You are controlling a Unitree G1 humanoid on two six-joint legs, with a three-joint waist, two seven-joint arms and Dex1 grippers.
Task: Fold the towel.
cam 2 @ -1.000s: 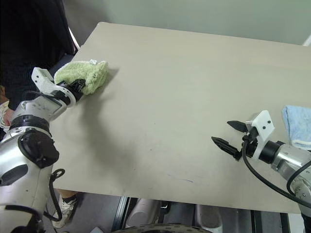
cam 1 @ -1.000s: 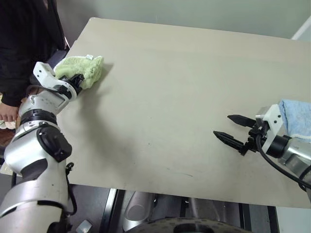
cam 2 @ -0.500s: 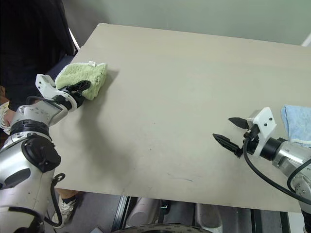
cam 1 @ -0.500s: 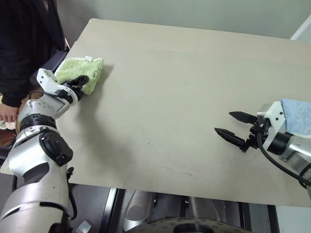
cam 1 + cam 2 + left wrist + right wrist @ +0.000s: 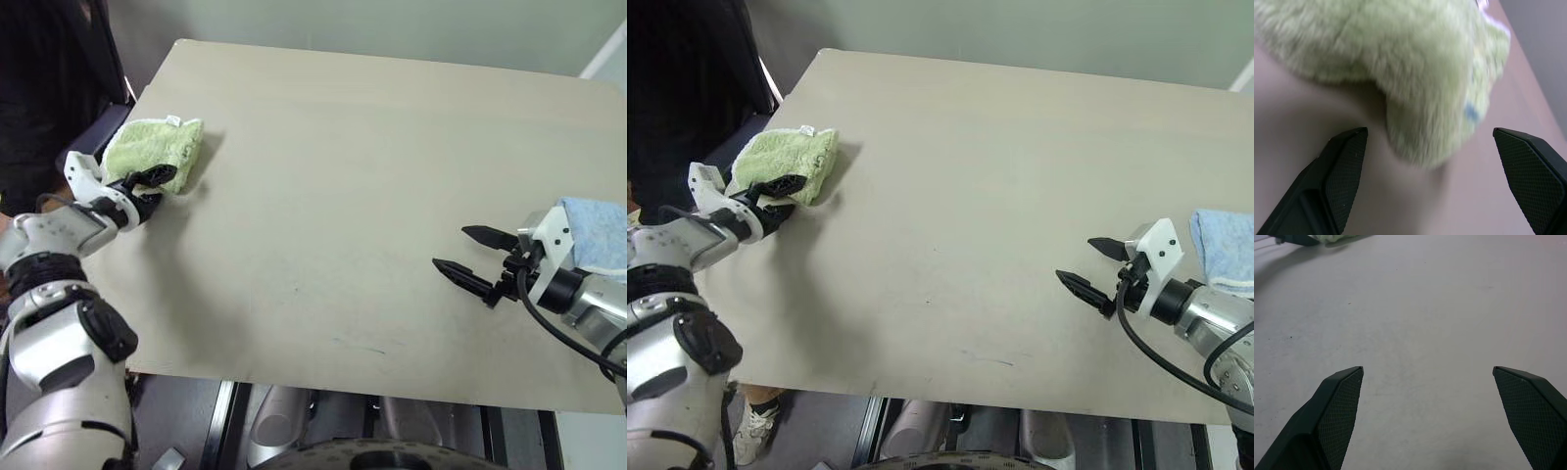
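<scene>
The towel [image 5: 787, 164] lies bunched at the counter's [image 5: 999, 196] far left corner, just ahead of the left pincer [image 5: 776, 194], whose jaws gape, empty. The right pincer [image 5: 1095, 264], also agape, sits well apart.

Towel [image 5: 152, 149] sits on the table [image 5: 353, 196] at its far left corner, close to the left edge. Left gripper [image 5: 149, 183] is just in front of the towel's near edge, fingers spread either side of that edge, not clamping it. Right gripper [image 5: 472, 257] is over the table's right side, near the front, well apart from the towel, fingers spread over bare tabletop. Second towel [image 5: 596, 233] lies at the table's right edge, behind the right gripper's wrist. A person [image 5: 49, 88] stands off the table's left edge, beside the towel corner.
</scene>
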